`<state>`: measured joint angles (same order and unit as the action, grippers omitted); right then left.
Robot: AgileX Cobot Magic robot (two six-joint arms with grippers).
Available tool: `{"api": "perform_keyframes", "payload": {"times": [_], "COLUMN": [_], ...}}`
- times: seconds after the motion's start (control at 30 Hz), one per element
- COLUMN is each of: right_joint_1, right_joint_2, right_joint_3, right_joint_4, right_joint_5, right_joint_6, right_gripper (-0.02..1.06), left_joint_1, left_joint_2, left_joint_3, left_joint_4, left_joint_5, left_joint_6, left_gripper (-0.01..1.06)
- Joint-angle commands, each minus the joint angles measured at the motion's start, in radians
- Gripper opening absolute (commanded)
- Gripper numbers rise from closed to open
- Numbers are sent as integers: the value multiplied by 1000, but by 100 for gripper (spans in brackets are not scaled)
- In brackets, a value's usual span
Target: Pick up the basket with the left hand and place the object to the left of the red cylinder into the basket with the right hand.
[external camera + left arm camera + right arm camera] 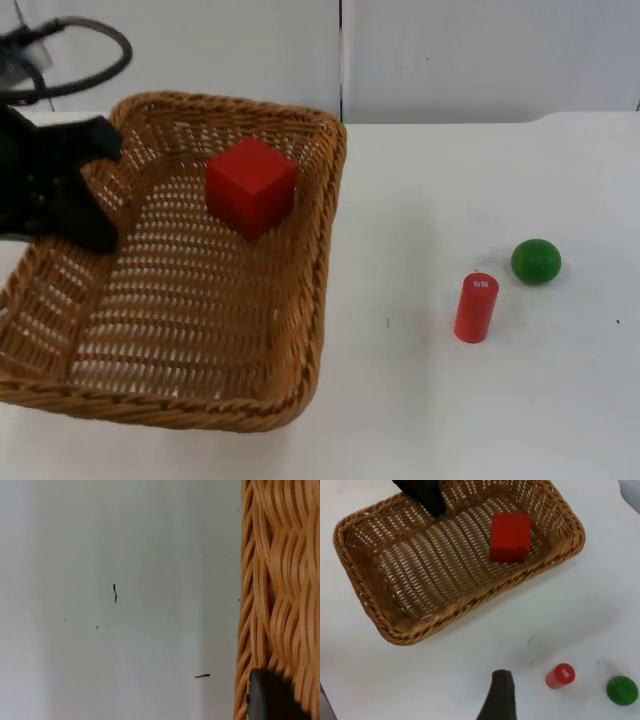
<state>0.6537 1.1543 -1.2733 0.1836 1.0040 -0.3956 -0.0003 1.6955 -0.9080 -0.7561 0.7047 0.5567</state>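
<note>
Basket held above table (left tool (75,195) half-hidden).

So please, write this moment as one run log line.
left gripper: on basket rim | red cube: in basket | right gripper: above table

Woven wicker of the basket (280,580) was seen at close range, its tan strands running in braided bands along a straight edge. A black fingertip (270,697) of the left gripper was seen lying against the weave. Beside the basket, the white table top (120,540) was shown, marked by a short dark curved fleck (115,593), a second short dark fleck (202,676) near the wicker edge, and a few scattered specks.
</note>
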Motion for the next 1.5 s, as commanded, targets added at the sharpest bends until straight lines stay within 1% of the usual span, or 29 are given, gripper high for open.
{"api": "perform_keyframes", "payload": {"times": [0.0, 0.1, 0.83, 1.03, 1.47], "right_joint_1": [-7, -7, -7, -5, -5], "right_joint_2": [-8, -8, -8, -8, -8], "right_joint_3": [4, 4, 4, 4, 16], "right_joint_4": [2, 2, 5, 4, 4], "right_joint_5": [3, 3, 3, 1, -8], "right_joint_6": [4, 4, 4, 4, 4], "right_gripper": [67, 67, 67, 67, 67], "left_joint_1": [2, 2, 2, 2, 2], "left_joint_2": [24, 55, 341, 380, 396], "left_joint_3": [-8, -22, -260, -286, -286], "left_joint_4": [-72, -75, -64, -63, -41], "left_joint_5": [-28, -36, -38, -59, -89], "left_joint_6": [25, 40, 42, 50, 75], "left_gripper": [0, 0, 0, 0, 0]}}
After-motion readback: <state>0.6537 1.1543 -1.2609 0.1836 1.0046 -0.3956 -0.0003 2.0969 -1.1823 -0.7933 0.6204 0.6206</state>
